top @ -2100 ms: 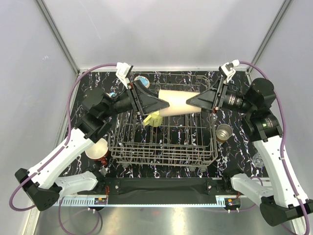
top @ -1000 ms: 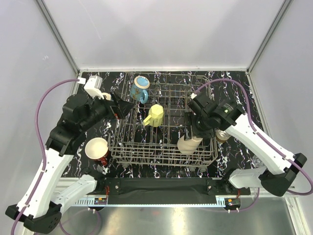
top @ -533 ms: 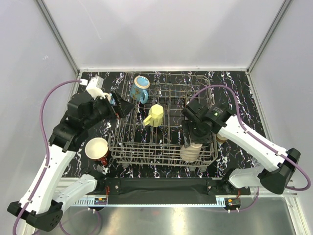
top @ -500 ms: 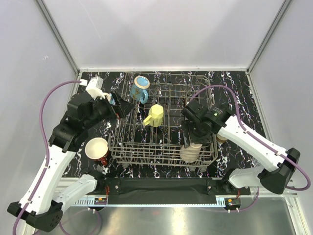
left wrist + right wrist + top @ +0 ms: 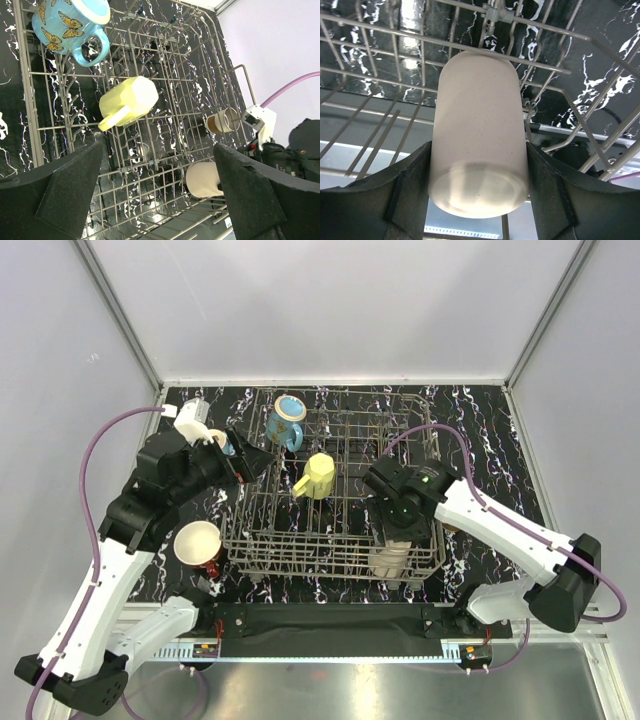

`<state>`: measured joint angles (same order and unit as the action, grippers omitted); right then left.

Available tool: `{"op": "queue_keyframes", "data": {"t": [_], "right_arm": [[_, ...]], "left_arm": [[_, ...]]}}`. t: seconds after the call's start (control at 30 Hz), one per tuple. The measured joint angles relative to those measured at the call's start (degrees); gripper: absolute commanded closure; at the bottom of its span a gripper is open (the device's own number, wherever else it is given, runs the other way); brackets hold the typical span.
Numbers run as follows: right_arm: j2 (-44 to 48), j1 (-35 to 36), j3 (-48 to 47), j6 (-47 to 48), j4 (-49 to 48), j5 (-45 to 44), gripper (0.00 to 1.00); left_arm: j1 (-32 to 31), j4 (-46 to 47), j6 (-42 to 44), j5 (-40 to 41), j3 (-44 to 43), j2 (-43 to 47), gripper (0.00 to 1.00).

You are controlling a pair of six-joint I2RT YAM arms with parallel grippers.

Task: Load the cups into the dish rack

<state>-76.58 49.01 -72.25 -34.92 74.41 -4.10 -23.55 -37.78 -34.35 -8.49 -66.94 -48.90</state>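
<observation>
The grey wire dish rack fills the middle of the table. My right gripper is shut on a cream cup and holds it inside the rack's near right corner. In the right wrist view the cream cup sits between both pads with its closed base towards the camera and the rack wires behind it. A light blue butterfly mug and a yellow-green mug lie in the rack. My left gripper hangs open over the rack's left edge, holding nothing. A red mug stands left of the rack.
In the left wrist view a brown and white cup stands on the black marbled table just outside the rack's right wall. The right arm stretches across that side. Grey walls close in the table on three sides.
The right arm has carried the cream cup from above the rack down into its near right corner. The left arm has pulled back to the rack's left edge and barely moved since.
</observation>
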Motion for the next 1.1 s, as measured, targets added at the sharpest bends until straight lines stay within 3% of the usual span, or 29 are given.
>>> {"op": "queue_keyframes", "data": {"t": [0.13, 0.23, 0.37, 0.4, 0.5, 0.6, 0.63, 0.83, 1.1], "right_arm": [[-0.4, 0.5, 0.7, -0.3, -0.3, -1.0, 0.99], [-0.6, 1.0, 1.5, -0.8, -0.7, -1.4, 0.88], [-0.6, 1.7, 2.1, -1.3, -0.9, -1.7, 0.61], [-0.6, 1.8, 2.1, -1.4, -0.9, -1.7, 0.49], [-0.4, 1.8, 2.3, -1.6, -1.0, -1.8, 0.31], [-0.2, 1.8, 2.4, -2.1, -1.2, -1.7, 0.22], [-0.2, 1.9, 2.4, -2.4, -1.4, -1.5, 0.1], [1.5, 2.2, 1.3, -3.9, -1.4, -0.8, 0.04], [4.3, 2.3, -4.5, -4.9, 1.7, -2.8, 0.04]], "left_arm": [[0.0, -0.1, 0.0, 0.0, 0.0, 0.0, 0.01], [0.0, -0.3, 0.0, 0.1, -0.2, 0.0, 0.01], [0.0, -1.7, 0.4, 0.3, -1.1, 0.1, 0.01], [0.1, -2.1, 0.5, 0.5, -1.4, 0.2, 0.01], [0.0, -3.2, 0.7, 1.1, -2.2, 0.2, 0.01], [0.1, -3.7, 0.7, 1.6, -2.8, 0.2, 0.01], [0.1, -4.1, 0.7, 1.8, -3.2, 0.1, 0.01], [0.4, -8.5, 1.5, 4.9, -8.6, -2.4, 0.01], [0.7, -15.0, 2.6, 10.2, -16.4, -7.0, 0.01]]}}
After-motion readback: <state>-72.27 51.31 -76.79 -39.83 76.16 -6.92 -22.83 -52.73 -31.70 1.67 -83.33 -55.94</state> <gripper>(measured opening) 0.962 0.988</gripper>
